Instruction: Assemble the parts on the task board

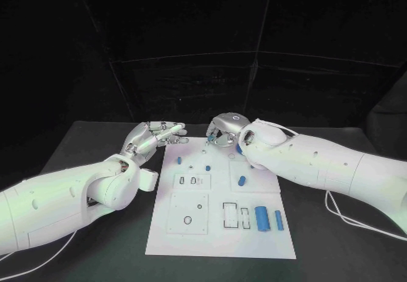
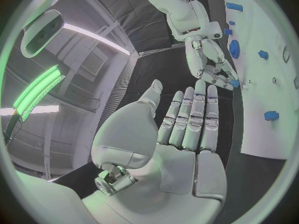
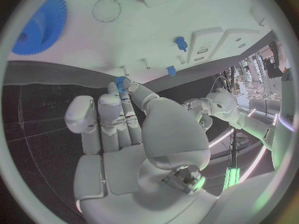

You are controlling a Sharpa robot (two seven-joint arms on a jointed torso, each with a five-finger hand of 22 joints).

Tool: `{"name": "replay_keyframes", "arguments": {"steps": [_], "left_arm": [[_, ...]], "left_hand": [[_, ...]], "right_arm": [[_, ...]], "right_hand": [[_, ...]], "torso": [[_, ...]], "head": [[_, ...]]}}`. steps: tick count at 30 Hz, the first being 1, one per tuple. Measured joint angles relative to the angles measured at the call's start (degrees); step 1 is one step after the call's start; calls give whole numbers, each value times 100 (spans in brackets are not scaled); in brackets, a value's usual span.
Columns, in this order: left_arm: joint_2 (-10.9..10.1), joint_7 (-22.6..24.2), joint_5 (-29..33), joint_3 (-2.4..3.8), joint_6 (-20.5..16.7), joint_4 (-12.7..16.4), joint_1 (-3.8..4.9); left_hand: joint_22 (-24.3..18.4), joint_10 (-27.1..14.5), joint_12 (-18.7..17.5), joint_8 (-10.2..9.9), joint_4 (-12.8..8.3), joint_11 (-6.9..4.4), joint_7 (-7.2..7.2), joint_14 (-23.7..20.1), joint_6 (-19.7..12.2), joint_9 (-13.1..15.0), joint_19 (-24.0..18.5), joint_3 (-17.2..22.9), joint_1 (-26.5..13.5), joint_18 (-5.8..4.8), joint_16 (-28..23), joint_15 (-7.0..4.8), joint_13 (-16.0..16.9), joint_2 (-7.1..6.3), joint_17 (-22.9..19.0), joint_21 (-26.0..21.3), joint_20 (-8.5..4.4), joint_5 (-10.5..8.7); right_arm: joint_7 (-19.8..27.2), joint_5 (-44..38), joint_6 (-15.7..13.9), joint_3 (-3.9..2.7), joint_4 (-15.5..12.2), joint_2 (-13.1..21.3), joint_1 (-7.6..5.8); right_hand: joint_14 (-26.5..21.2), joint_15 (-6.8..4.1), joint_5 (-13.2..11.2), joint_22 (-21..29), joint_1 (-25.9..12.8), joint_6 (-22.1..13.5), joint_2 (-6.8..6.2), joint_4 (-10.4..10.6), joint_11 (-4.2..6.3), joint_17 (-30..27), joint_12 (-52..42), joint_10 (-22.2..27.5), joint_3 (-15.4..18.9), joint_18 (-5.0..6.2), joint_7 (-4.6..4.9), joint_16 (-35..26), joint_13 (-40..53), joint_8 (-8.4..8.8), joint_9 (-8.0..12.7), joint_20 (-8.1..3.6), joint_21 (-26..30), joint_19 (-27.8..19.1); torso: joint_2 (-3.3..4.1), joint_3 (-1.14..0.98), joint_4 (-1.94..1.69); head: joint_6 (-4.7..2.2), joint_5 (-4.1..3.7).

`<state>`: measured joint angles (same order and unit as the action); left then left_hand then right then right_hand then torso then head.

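Parts (image 1: 263,219) are mostly left loose on the board (image 1: 222,241), while one small blue piece (image 3: 121,81) is pinched by the right hand (image 1: 224,132) at the board's far edge and the left hand (image 1: 153,138) is held flat, empty, beside it.

One task board (image 1: 222,235), two hands, and perhaps seven blue parts, the far ones hard to count.

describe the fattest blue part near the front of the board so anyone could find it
Start at the white task board and go to its near right corner. Two blue cylinders lie there side by side; the thick blue cylinder is the left one, wider than the slim blue cylinder.
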<state>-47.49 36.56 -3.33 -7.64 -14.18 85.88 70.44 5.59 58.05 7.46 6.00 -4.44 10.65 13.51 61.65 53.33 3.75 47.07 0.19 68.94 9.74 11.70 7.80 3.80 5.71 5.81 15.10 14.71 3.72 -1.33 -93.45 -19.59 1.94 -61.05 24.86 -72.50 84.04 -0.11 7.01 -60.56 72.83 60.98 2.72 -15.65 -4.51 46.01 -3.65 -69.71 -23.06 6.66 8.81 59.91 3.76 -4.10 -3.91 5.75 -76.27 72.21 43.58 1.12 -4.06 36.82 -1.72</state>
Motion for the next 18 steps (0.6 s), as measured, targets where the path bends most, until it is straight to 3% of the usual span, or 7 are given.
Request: {"name": "replay_keyframes", "arguments": {"steps": [5,18], "left_arm": [[-11,-1,2,0,0,13,8],[-12,-4,4,0,0,10,26]], "left_hand": [[0,0,0,0,0,0,0,0,0,0,0,0,0,0,0,0,0,0,0,0,0,0],[1,0,0,0,0,0,0,0,0,0,0,0,0,0,0,0,0,0,1,0,0,0]], "right_arm": [[0,2,21,0,75,-83,-3],[21,8,215,-7,148,-147,-18]], "right_hand": [[0,0,-2,-5,-18,-1,-18,23,0,14,0,0,-23,0,-1,32,-4,1,3,0,0,0],[0,0,-2,-29,-29,-3,-29,40,-12,48,0,13,-40,0,-1,59,-4,13,4,20,-23,20]], "torso": [[23,9,-18],[33,14,-23]], "head": [[-4,-10],[34,5]]}}
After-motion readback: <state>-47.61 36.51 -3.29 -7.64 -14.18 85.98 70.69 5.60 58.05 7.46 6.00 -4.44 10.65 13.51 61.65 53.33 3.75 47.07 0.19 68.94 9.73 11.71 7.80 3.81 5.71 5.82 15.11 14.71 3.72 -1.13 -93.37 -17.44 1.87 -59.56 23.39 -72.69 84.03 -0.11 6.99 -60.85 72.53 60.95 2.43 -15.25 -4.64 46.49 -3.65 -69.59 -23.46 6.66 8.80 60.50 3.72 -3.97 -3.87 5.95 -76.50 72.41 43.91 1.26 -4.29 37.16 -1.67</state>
